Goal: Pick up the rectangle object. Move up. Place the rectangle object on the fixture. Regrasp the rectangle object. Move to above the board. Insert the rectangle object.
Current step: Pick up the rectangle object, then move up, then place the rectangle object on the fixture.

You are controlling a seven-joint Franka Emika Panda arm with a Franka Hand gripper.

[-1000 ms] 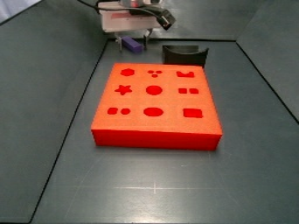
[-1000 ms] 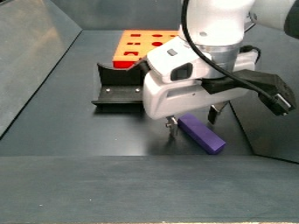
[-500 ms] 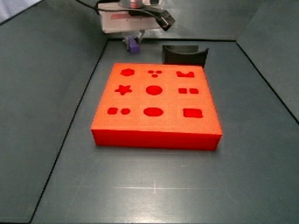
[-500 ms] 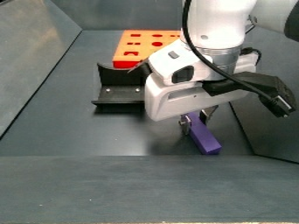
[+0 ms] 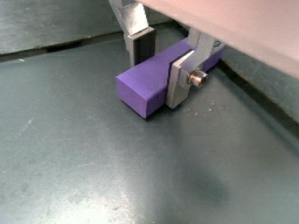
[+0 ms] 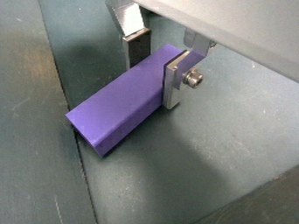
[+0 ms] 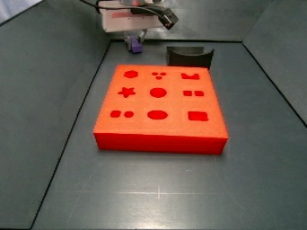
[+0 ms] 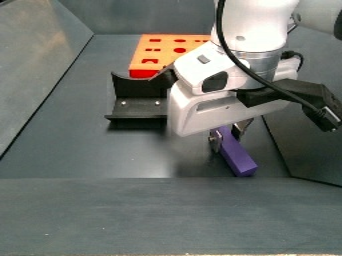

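Item: small elongated purple rectangular block, matte [image 5: 149, 80] [image 6: 117, 112] [image 8: 235, 154] [image 7: 135, 41]. Lies flat on the dark grey floor [image 8: 120, 150], lower right of centre in a side view; in another side view only a small purple patch shows at the top of the frame, under the arm. One end sits between the jaws; the remaining length runs out past them toward the camera in the second wrist view.

Gripper [image 5: 167, 63] [image 6: 156, 63]: two flat silver plate fingers with dark pads, one on each long side of the block. The finger [image 5: 186, 74] [image 6: 176, 79] with the round screw head lies flat against the block's side face. The other finger [image 5: 140, 44] [image 6: 135, 45] stands at the opposite side, its dark pad against the block's top edge; whether it presses is not clear. Jaws narrow, closed to the block's width. In a side view the white gripper body [image 8: 209, 95] hangs directly over the block, the fingers showing below it.

Fixture: black L-shaped bracket on a base plate [image 8: 134, 100] [image 7: 189, 56], standing on the floor left of the block, apart from it.

Board: large flat red-orange slab with star, circle, oval and rectangle cut-outs [image 7: 161, 103] [image 8: 166, 52]. Fills the frame centre in a side view, just beside the fixture, well apart from the block.
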